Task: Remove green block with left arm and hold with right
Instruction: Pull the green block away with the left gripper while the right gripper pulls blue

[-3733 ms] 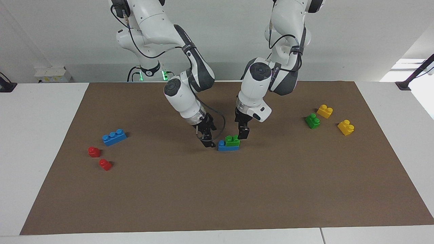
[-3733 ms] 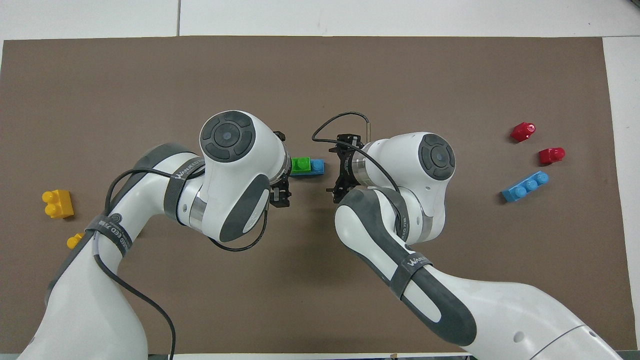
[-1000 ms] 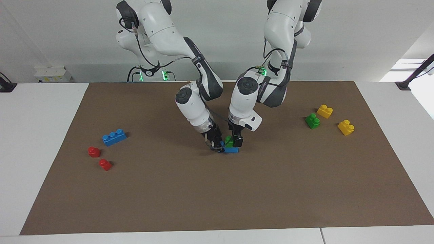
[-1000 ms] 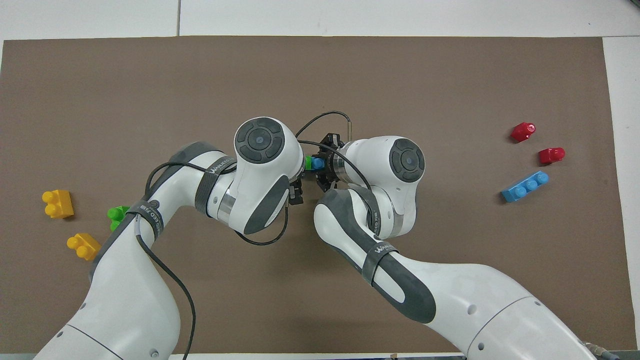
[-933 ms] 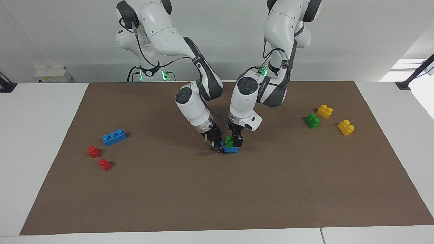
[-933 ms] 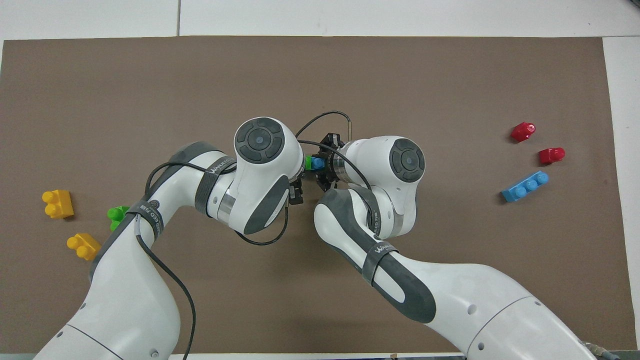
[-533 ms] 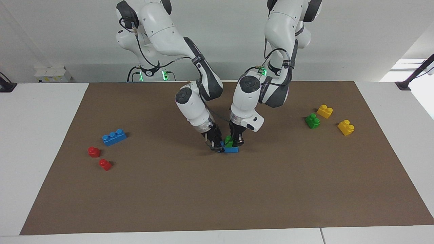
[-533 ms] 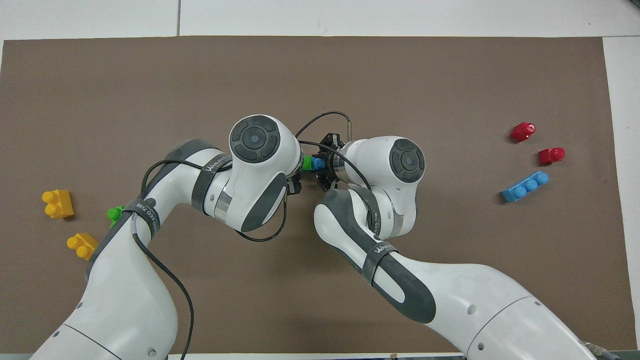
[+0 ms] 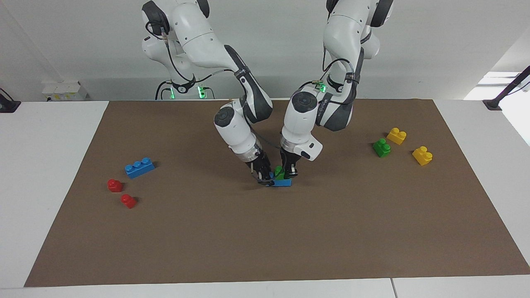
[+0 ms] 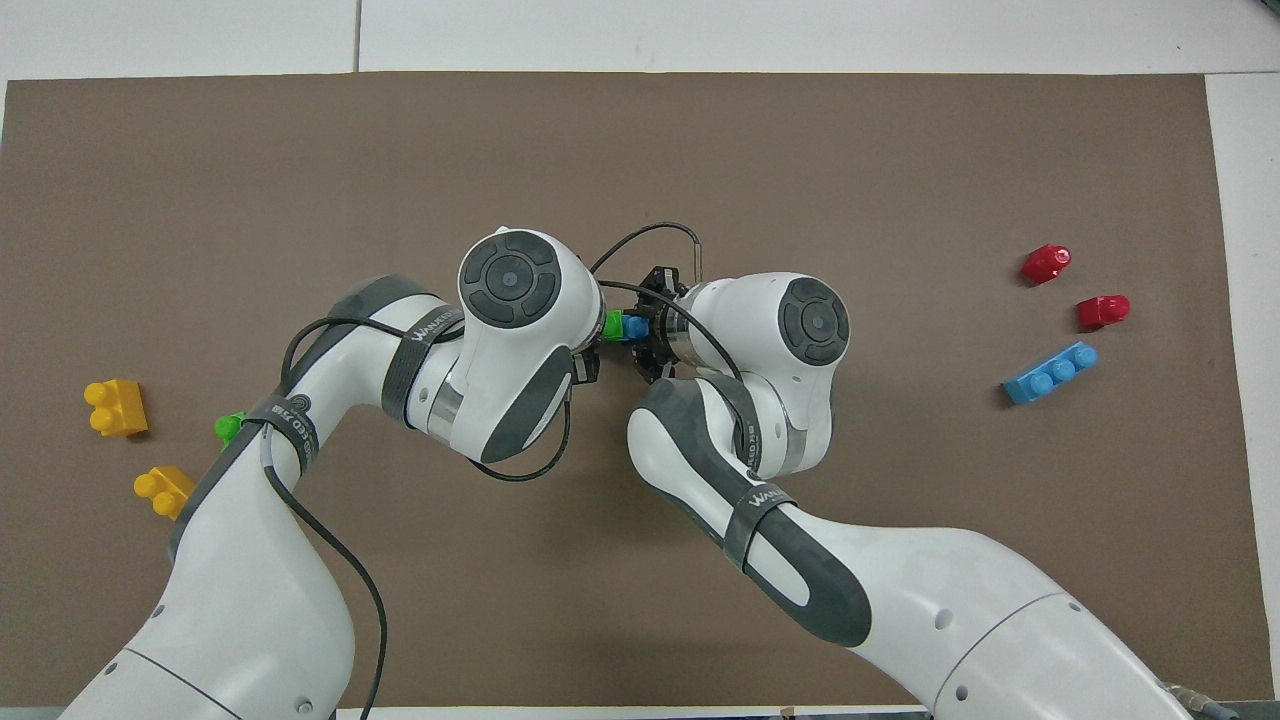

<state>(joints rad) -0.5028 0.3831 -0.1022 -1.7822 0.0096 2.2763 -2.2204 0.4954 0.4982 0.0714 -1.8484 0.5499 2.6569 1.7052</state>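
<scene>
Both arms are down at the middle of the brown mat (image 9: 372,231), working the same little stack. The green block (image 9: 280,172) sits on top of a blue brick (image 9: 282,182), at the end of it toward the left arm, and the pair is flat on the mat.

The left gripper (image 9: 289,170) comes straight down on the green block with a finger on either side of it, so it looks clamped on, though the block is mostly hidden from above and I can't swear the pads are pressing. The right gripper (image 9: 263,177) comes in at a slant and has the other end of the blue brick pinched between its fingers, pinning it down.

So my read: this is the pull-apart step. Both grips are set and the green block hasn't come off the studs yet. The next move needs the left arm to lift straight up, maybe with a small rocking tilt, while the right one keeps the blue brick firmly down.

Everything else is well apart from the action: another blue brick (image 9: 139,167) and two red pieces (image 9: 115,185) toward the right arm's end, a darker green brick (image 9: 381,147) and two yellow bricks (image 9: 396,135) toward the left arm's end.
</scene>
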